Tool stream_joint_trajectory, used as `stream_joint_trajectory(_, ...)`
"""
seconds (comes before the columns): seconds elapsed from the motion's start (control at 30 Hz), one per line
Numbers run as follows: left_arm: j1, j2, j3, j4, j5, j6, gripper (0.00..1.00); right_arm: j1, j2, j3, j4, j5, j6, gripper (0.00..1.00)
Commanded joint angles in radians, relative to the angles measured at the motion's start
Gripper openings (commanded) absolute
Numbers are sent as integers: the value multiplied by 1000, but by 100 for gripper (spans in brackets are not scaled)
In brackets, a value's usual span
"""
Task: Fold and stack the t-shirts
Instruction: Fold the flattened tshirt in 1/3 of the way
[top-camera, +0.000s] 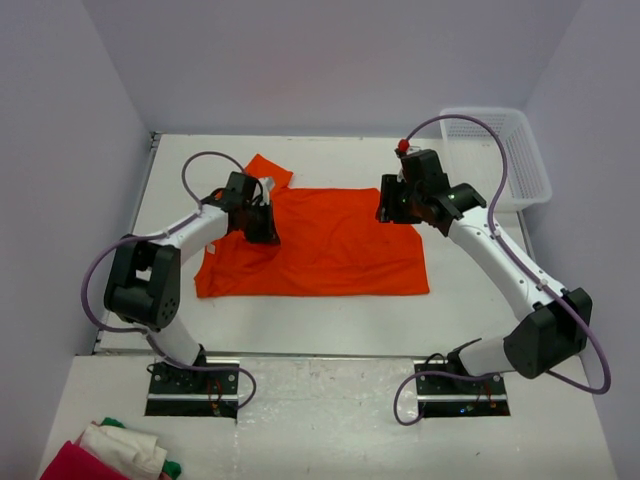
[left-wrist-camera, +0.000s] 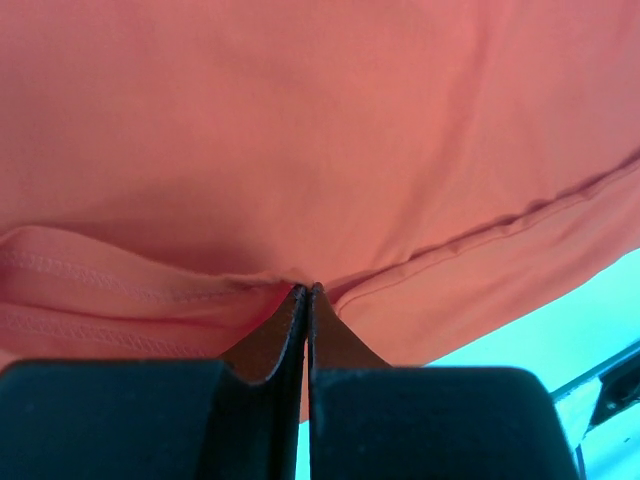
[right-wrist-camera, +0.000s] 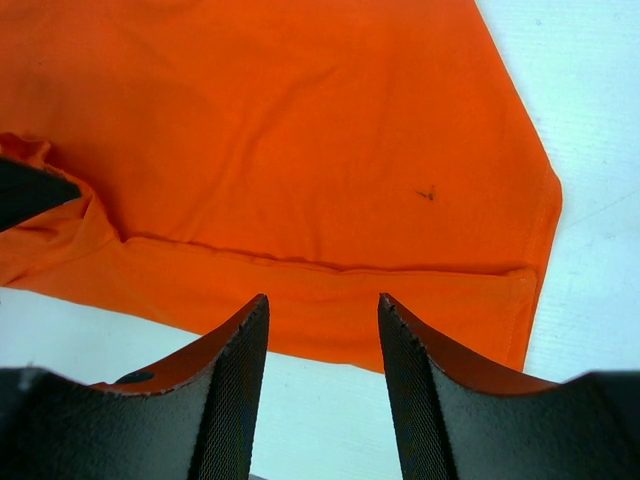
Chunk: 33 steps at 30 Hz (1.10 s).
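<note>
One bright orange t-shirt (top-camera: 330, 245) lies spread flat on the white table, with a sleeve sticking out at the back left. My left gripper (top-camera: 265, 232) sits at the shirt's left part, near that sleeve. In the left wrist view its jaws are pressed together, and the tips (left-wrist-camera: 308, 290) pinch a puckered fold of the orange cloth (left-wrist-camera: 330, 120) beside a stitched hem. My right gripper (top-camera: 392, 212) is at the shirt's back right corner. It (right-wrist-camera: 322, 302) hovers part open well above the t-shirt (right-wrist-camera: 300, 150), and nothing lies between the fingers.
A white mesh basket (top-camera: 500, 150) stands at the back right of the table. A pile of red, white and green cloth (top-camera: 110, 455) lies at the near left, in front of the arm bases. Walls close in the table (top-camera: 470, 300) on the left, back and right.
</note>
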Motion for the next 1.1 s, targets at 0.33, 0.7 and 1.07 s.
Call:
stream_joint_trajectory(0.33,-17,108,161,-56,-42,53,0,-2,27,-24,55,-25,-7,49)
stream_joint_trajectory(0.7,-29,181,244,-165,-261,35,55,-1,49,-36,81,-79,-13,49)
stream_joint_trajectory(1.07,-75,-176,89,-220,-707,-92,75,-1,58,-41,106,-120,-35,49)
